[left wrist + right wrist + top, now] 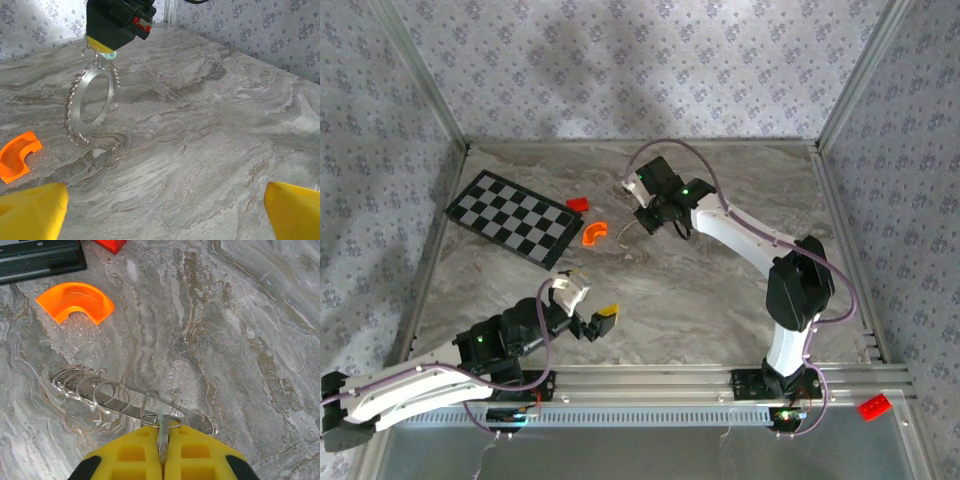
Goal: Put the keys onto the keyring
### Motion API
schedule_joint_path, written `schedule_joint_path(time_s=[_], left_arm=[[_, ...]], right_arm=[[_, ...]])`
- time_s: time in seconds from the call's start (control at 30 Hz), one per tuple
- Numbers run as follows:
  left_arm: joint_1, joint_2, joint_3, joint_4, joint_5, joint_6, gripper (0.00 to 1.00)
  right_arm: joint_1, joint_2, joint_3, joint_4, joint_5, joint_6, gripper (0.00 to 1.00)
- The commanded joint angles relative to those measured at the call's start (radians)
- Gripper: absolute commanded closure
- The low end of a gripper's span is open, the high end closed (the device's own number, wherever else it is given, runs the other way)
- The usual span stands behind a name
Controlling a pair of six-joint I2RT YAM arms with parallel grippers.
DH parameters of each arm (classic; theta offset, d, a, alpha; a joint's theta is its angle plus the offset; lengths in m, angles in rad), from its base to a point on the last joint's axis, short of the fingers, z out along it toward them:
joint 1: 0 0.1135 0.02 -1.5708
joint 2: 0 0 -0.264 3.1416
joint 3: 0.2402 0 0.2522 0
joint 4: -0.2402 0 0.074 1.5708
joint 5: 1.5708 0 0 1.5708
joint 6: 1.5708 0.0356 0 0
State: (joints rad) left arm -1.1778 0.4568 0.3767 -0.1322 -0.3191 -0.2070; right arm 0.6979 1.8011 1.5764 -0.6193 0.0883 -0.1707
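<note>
Beneath right hand [162,450], keyring [95,71] hangs upright, long axis vertical.

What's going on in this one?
The right gripper is shut on the top of the keyring, holding it upright over the far middle of the table. A tiny pale key shows at its fingertips; whether it is threaded on I cannot tell. The left gripper hangs open near the front edge, holding nothing. An orange curved piece lies beside the ring.
</note>
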Motion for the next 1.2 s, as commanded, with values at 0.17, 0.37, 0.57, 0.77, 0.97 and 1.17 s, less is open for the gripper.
schedule_joint_path(time_s=[0.17,0.37,0.57,0.77,0.97,1.17], left_arm=[[0.004,-0.129,-0.003,-0.063,-0.069,0.042,0.01],[0.004,-0.148,0.009,-0.075,-0.082,0.063,0.01],[0.004,-0.113,0.013,-0.054,-0.082,0.076,0.01],[0.004,-0.074,0.024,-0.036,-0.073,0.082,0.01],[0.004,-0.079,0.011,-0.015,-0.07,0.08,0.0],[0.005,-0.076,0.013,-0.017,-0.078,0.087,0.01]], right_arm=[[-0.006,-0.042,-0.079,0.062,-0.078,0.038,1.0],[-0.003,-0.094,-0.176,0.091,-0.1,0.055,1.0],[-0.005,-0.13,-0.263,0.098,-0.14,0.079,1.0],[-0.003,-0.172,-0.358,0.12,-0.151,0.12,1.0],[0.0,-0.222,-0.489,0.18,-0.173,0.175,1.0],[0.004,-0.247,-0.561,0.214,-0.197,0.207,1.0]])
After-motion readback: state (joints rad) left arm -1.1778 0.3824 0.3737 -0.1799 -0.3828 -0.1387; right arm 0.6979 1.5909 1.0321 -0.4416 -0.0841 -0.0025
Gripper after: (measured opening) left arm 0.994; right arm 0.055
